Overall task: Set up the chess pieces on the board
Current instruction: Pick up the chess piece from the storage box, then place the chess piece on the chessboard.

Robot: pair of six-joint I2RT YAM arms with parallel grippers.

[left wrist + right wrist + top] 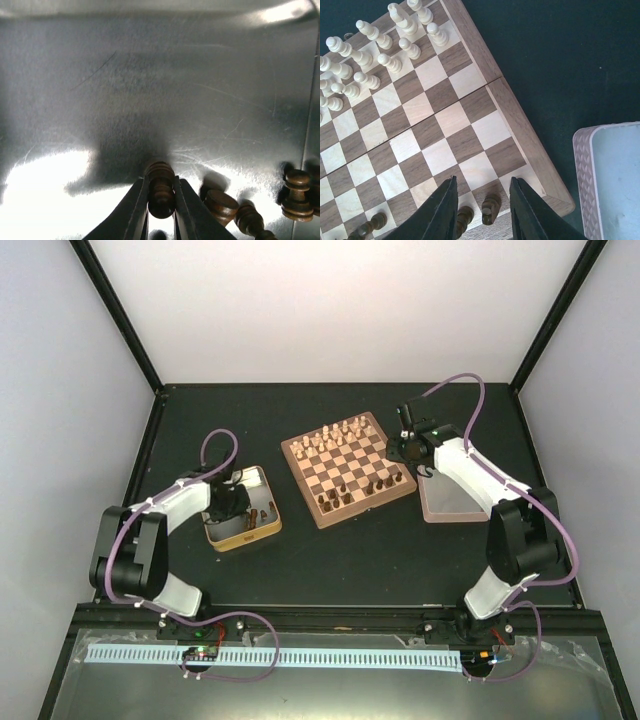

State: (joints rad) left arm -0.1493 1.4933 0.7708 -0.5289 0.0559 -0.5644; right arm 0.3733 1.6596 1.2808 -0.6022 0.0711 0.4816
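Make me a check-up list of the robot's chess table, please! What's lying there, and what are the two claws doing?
Surface: dark table, flat.
Job's things: board mid-table; dark chess pieces on its near rows, more in the left tin.
Clutter: pale chessmen on the board's far rows; second tin right of the board.
Grippers: left gripper shut on a dark piece inside the left tin; right gripper open over the board's corner.
Cables: purple cables loop along both arms.
Surroundings: white walls, black frame posts.
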